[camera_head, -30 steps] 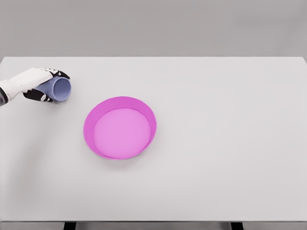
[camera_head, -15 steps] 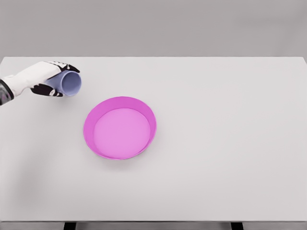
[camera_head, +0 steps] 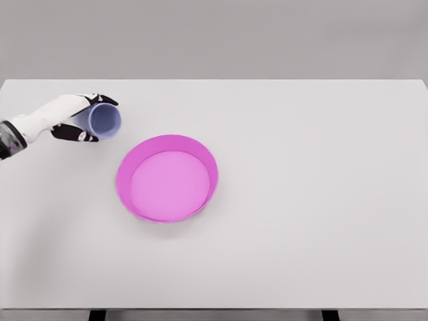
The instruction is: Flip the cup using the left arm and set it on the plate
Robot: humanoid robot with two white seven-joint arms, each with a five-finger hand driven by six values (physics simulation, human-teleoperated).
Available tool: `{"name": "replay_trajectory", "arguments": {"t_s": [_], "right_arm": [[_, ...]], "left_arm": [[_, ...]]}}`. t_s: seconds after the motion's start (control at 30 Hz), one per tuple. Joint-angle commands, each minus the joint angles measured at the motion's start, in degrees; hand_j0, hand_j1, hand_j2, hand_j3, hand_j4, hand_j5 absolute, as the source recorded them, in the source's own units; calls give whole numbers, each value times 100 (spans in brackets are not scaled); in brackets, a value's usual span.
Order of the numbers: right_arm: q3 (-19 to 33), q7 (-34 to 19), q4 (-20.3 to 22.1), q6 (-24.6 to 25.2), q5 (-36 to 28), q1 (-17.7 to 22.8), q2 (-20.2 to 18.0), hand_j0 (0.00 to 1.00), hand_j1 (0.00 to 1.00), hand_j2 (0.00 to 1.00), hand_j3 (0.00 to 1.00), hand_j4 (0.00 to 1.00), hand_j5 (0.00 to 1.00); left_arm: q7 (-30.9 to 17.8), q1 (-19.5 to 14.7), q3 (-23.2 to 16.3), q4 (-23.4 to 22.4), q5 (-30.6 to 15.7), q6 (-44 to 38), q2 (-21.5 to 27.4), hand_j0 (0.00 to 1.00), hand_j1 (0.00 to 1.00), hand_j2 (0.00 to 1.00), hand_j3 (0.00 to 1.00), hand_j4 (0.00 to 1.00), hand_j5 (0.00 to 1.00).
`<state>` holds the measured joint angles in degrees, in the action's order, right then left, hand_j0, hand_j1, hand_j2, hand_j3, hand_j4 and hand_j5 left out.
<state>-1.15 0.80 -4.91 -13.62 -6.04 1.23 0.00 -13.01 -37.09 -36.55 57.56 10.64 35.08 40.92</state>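
My left hand (camera_head: pixel 80 117) comes in from the left edge and is shut on a pale blue cup (camera_head: pixel 101 120). The cup lies on its side in the grasp, its open mouth facing right and toward me. It hangs over the table just up and left of the magenta plate (camera_head: pixel 167 178), whose near rim is only a short gap away. The plate is round with a raised rim and holds nothing. The right arm does not show.
The white table (camera_head: pixel 301 200) spans the whole view, with its front edge along the bottom and dark legs below it. A grey wall stands behind the far edge.
The left hand has carried the cup to the right, closer to the plate, and slightly up. The plate has stayed where it was.
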Motion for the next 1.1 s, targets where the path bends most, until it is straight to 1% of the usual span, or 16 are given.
{"name": "replay_trajectory", "arguments": {"t_s": [0.0,0.1,0.17,0.3,0.37,0.5,0.57,0.63,0.93,0.97,1.03,1.07], "right_arm": [[1,-1,8,0,-2,0,0,100,100,100,100,100,100],[1,-1,8,0,-2,0,0,100,100,100,100,100,100],[1,-1,-1,0,-2,0,0,100,100,100,100,100,100],[1,-1,-1,0,-2,0,0,100,100,100,100,100,100],[1,-1,-1,0,-2,0,0,100,100,100,100,100,100],[1,-1,-1,0,-2,0,0,100,100,100,100,100,100],[1,-1,8,0,-2,0,0,100,100,100,100,100,100],[1,-1,-1,0,-2,0,0,100,100,100,100,100,100],[1,-1,8,0,-2,0,0,100,100,100,100,100,100],[1,-1,-1,0,-2,0,0,100,100,100,100,100,100],[1,-1,-1,0,-2,0,0,100,100,100,100,100,100],[1,-1,-1,0,-2,0,0,100,100,100,100,100,100]], "left_arm": [[9,0,7,62,-220,-8,-22,73,73,73,73,73,73],[9,62,-1,238,-299,-8,-14,73,73,73,73,73,73],[9,62,-1,255,-317,-8,-13,73,73,73,73,73,73],[9,114,-133,457,-405,-8,13,73,73,73,73,73,73],[9,141,-256,616,-572,-8,57,73,73,73,73,73,73],[9,141,-283,695,-651,-8,101,73,73,73,73,73,73],[9,149,-283,783,-800,-8,232,73,73,73,73,73,73],[9,193,-283,985,-1011,-8,435,74,74,74,74,74,74],[9,413,-327,1749,-1108,-8,646,74,74,74,74,74,74],[9,483,-327,2039,-1152,-8,768,74,74,74,74,74,74],[9,527,-327,2233,-1178,-8,821,74,74,74,74,74,74],[9,527,-327,2251,-1178,-8,821,74,74,74,74,74,74]]}}
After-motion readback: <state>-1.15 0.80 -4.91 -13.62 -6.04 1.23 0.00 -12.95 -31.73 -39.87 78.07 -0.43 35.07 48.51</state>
